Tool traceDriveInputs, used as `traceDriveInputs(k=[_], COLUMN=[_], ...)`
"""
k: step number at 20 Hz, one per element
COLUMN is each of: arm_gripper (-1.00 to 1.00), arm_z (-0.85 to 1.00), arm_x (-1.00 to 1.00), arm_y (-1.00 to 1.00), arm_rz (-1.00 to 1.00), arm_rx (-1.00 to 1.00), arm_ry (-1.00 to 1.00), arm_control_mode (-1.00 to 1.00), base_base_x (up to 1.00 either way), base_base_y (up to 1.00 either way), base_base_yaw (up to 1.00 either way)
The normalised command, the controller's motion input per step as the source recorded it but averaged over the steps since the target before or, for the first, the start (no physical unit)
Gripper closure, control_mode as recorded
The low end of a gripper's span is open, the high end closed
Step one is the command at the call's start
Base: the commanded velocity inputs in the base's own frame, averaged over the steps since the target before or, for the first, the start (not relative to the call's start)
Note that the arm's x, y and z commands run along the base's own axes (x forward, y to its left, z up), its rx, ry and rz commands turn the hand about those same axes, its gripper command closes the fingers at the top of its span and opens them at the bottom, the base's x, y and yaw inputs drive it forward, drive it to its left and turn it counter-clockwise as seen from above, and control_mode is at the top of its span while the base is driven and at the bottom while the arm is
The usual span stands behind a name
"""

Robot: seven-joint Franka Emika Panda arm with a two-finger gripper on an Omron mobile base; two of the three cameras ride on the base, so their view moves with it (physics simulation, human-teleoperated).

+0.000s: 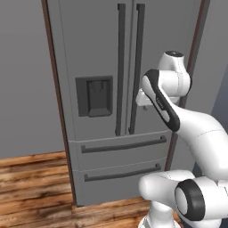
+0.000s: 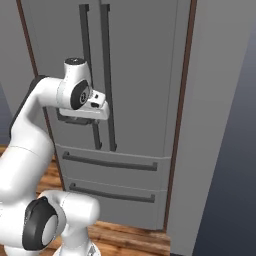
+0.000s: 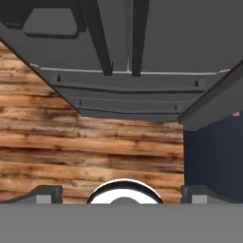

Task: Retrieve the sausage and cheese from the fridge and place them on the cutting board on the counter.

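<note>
A home kitchen: a tall grey French-door fridge (image 1: pixel 111 102) stands on wood-plank floor (image 1: pixel 31 187).

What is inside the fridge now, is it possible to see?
No. Both doors of the fridge are closed, their dark handles side by side, and both lower drawers are shut. Whatever is on the shelves is covered.

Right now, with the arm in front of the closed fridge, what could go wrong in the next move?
1. Both doors of the fridge are shut and their two dark handles stand close together, so the gripper may catch the wrong handle or both.
2. In the hand view the fingertips stand wide apart and point down at the wooden floor, not at a handle; closing now would probably grasp nothing.
</note>
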Motion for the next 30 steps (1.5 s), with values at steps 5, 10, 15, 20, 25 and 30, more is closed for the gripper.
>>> traceDriveInputs(k=[5,10,15,20,25,30], arm_gripper=[-1.00,-1.00,-1.00,-1.00,-1.00,-1.00], arm_z=[0.07,0.18,0.26,0.34,0.34,0.23], arm_x=[0.00,0.09,0.53,0.45,0.42,0.57], arm_y=[0.03,0.00,0.01,0.00,-0.05,-0.07], arm_rz=[0.00,0.00,0.00,-0.01,-0.03,-0.02], arm_rx=[0.00,0.00,0.00,0.00,0.02,0.08], arm_ry=[-0.50,-0.60,-0.28,-0.09,-0.02,0.00], arm_control_mode=[-1.00,-1.00,-1.00,-1.00,-1.00,-1.00], base_base_x=[0.00,0.00,0.00,0.00,0.00,0.00], base_base_y=[0.00,0.00,0.00,0.00,0.00,0.00], base_base_yaw=[0.00,0.00,0.00,0.00,0.00,0.00])
